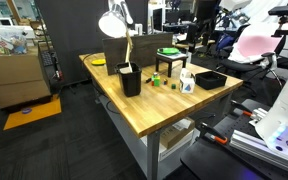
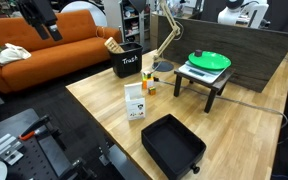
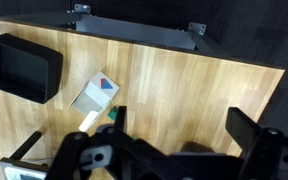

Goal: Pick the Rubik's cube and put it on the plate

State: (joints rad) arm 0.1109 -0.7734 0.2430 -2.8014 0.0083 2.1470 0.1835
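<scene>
A: The fingers (image 3: pixel 246 125)?

B: Spread as wide as they go, nothing between them; the gripper (image 3: pixel 177 120) hangs over bare table (image 3: pixel 184 70); a white carton (image 3: pixel 94 95) lies at ten o'clock.

A: And the Rubik's cube (image 2: pixel 147 87)?

B: Small and blurred, so I'm judging; it sits on the wood at eight o'clock from the plate (image 2: pixel 209 61), the carton just beside it.

A: Risks?

B: Wide jaws may knock the carton over; the plate rides on a raised stand (image 2: pixel 206 82), so a low carry could clip its rim.
</scene>
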